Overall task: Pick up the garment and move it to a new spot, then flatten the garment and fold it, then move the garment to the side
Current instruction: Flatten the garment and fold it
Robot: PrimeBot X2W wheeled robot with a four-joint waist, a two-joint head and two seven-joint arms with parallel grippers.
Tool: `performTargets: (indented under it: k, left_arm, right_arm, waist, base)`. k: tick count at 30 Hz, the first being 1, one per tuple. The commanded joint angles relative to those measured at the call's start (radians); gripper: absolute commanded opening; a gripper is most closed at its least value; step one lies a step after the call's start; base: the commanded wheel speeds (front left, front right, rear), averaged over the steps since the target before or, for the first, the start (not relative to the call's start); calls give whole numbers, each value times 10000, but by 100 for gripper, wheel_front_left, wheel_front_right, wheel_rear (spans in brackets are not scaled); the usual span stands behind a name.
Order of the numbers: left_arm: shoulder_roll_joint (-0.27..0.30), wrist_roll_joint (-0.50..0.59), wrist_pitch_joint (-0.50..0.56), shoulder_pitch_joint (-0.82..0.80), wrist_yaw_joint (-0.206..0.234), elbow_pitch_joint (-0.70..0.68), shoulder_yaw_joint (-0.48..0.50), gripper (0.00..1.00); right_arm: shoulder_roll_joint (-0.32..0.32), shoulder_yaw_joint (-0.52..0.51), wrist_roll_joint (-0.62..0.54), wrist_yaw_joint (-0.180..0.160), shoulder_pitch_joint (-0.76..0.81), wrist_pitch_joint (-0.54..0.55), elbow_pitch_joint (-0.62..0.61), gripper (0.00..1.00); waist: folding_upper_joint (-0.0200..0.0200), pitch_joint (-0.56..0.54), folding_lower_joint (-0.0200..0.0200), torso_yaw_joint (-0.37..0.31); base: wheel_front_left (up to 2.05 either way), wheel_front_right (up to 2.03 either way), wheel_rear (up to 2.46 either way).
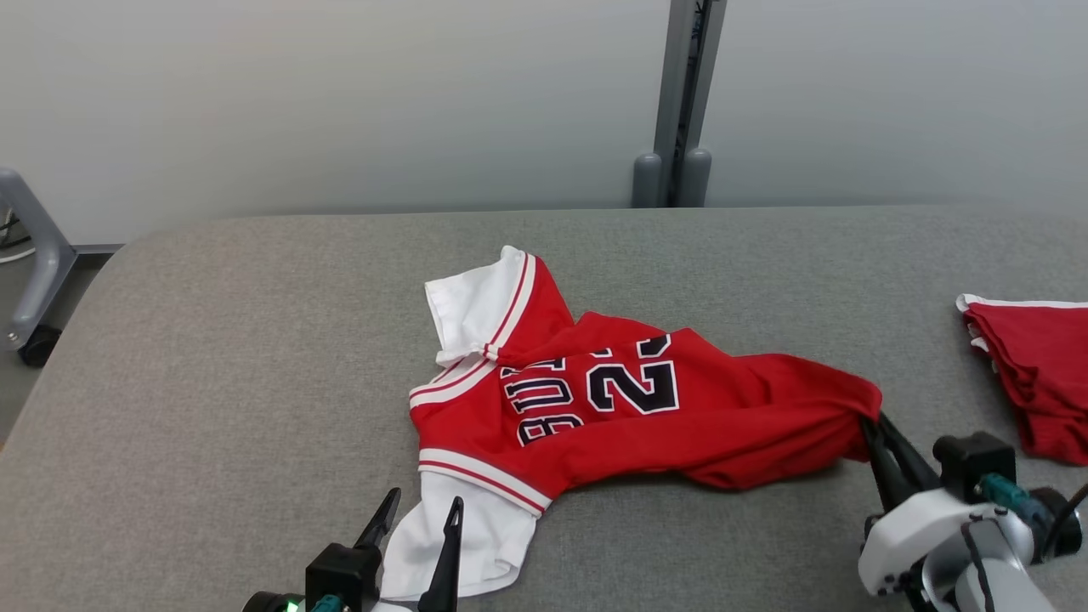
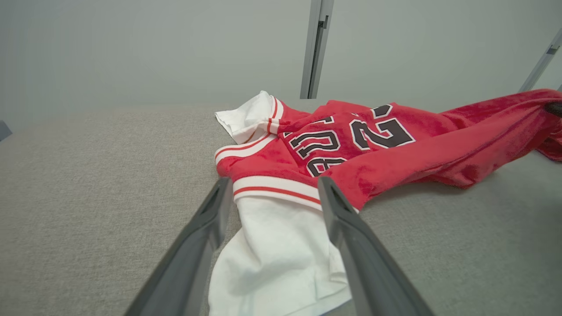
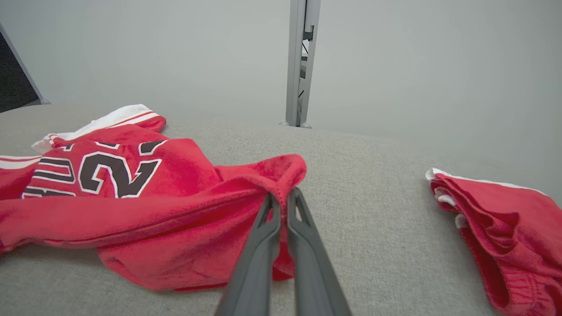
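Note:
The garment (image 1: 629,399) is a red jersey with white sleeves and black numbers, lying crumpled in the middle of the grey table. My right gripper (image 1: 871,422) is shut on its red right-hand hem, and the cloth bunches between the closed fingers (image 3: 281,197) and rises off the surface there. My left gripper (image 1: 422,501) stands open at the near edge, one finger on either side of the white sleeve (image 2: 276,254). The jersey's front (image 2: 351,136) shows in the left wrist view.
A second red garment (image 1: 1033,374) with white trim lies bunched at the table's right edge (image 3: 500,228). A grey post (image 1: 680,102) stands behind the table against the pale wall. A grey frame on a caster (image 1: 34,272) is at the far left.

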Motion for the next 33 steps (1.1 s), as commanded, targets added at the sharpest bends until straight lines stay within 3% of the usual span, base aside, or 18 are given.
performTargets:
  k: [1, 10, 15, 16, 17, 18, 33]
  left_arm:
    - [20, -60, -77, -100, 52, 28, 26, 100]
    - [91, -113, -118, -17, 92, 82, 37, 100]
    - [114, -157, -135, 0, 91, 111, 0, 100]
    - [110, -158, -133, -4, 87, 117, -16, 100]
    - [108, -162, -134, -6, 95, 124, -24, 100]
    - [107, -172, -136, -2, 104, 130, -29, 100]
    - [169, -264, -167, 93, 128, 209, -113, 100]
  right_arm:
    - [25, 27, 100, -2, 600, -45, -224, 0]
    - [410, -140, 277, -2, 2259, -46, -600, 0]
    - [489, -233, 52, -2, 2532, -34, -471, 46]
    - [502, -243, 32, -2, 2576, -34, -436, 60]
    - [527, -255, 27, -2, 2627, -35, -399, 89]
    - [539, -260, -1, -2, 2690, -35, -377, 100]
    - [281, -538, 308, 0, 3061, 29, -958, 100]
  waist:
    - [-1, 21, 0, -208]
    - [-1, 22, 0, -902]
    - [-1, -21, 0, -1180]
    - [-1, -28, 0, -1210]
    - [-1, -34, 0, -1235]
    - [-1, -43, 0, -1259]
    - [-1, -202, 0, -1261]
  base:
    - [0, 0, 0]
    - [0, 0, 0]
    - [0, 0, 0]
    - [0, 0, 0]
    - [0, 0, 0]
    - [0, 0, 0]
    - [0, 0, 0]
